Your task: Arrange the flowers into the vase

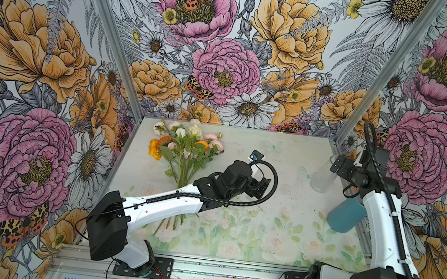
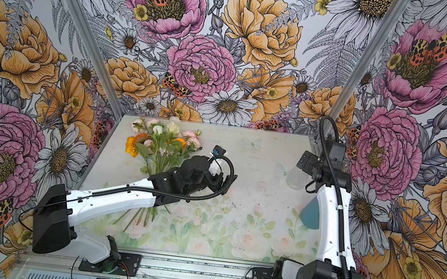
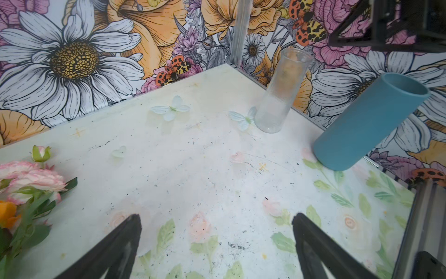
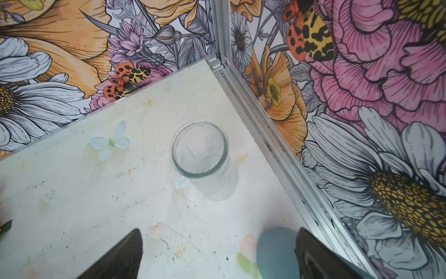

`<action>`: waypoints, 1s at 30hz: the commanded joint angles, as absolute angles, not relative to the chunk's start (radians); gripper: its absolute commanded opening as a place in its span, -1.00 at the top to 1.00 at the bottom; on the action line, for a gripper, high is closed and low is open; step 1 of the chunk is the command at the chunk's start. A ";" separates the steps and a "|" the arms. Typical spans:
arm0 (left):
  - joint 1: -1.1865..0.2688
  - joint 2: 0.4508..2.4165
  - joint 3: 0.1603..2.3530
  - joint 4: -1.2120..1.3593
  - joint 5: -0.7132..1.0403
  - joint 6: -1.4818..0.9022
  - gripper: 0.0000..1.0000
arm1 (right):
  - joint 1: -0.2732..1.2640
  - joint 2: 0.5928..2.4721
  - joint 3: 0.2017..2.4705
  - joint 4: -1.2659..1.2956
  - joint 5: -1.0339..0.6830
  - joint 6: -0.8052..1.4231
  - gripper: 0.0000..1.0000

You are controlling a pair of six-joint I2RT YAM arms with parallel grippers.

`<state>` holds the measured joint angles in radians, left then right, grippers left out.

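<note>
The table (image 1: 243, 160) is covered with a pale print of roses and is walled in by big painted flowers. The left arm (image 1: 168, 203) is stretched across the middle of the table, and the right arm (image 1: 380, 223) is raised along the right edge.

The flowers (image 1: 186, 147) are laid flat in one bunch at the far left of the table. Their pink, white and orange blooms are turned to the back wall. Their green stems are pointed to the front and are partly hidden under the left arm.

A blue vase (image 1: 344, 216) is stood by the right edge and is partly hidden by the right arm. A glass vase (image 1: 323, 175) is stood just behind it, nearer the back wall. It is seen to be empty in the right wrist view.

The left gripper (image 3: 217, 217) is held just to the right of the flowers. Its jaws are spread wide and nothing is held. The right gripper (image 4: 220, 232) is held above the two vases. Its jaws are spread wide too, with nothing between them.

Small pale butterflies (image 3: 171, 111) are printed on the table near the glass vase.
</note>
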<state>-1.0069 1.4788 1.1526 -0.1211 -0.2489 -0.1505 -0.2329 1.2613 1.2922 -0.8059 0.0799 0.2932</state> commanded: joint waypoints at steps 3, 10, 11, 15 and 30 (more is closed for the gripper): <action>-1.008 1.504 1.179 -0.091 -0.234 -0.187 -0.97 | -0.239 1.329 1.347 -0.798 0.025 0.240 -0.99; -1.006 1.518 1.178 -0.085 -0.247 -0.198 -0.97 | -0.239 1.425 1.389 -0.760 0.007 0.234 -0.98; -1.006 1.518 1.177 -0.085 -0.245 -0.203 -0.97 | -0.239 1.439 1.393 -0.750 0.007 0.230 -0.98; -1.006 1.516 1.172 -0.075 -0.235 -0.215 -0.97 | -0.239 1.485 1.411 -0.727 0.007 0.206 -0.97; -1.006 1.546 1.185 -0.011 -0.094 -0.255 -0.97 | -0.250 1.591 1.440 -0.687 0.017 0.185 -0.91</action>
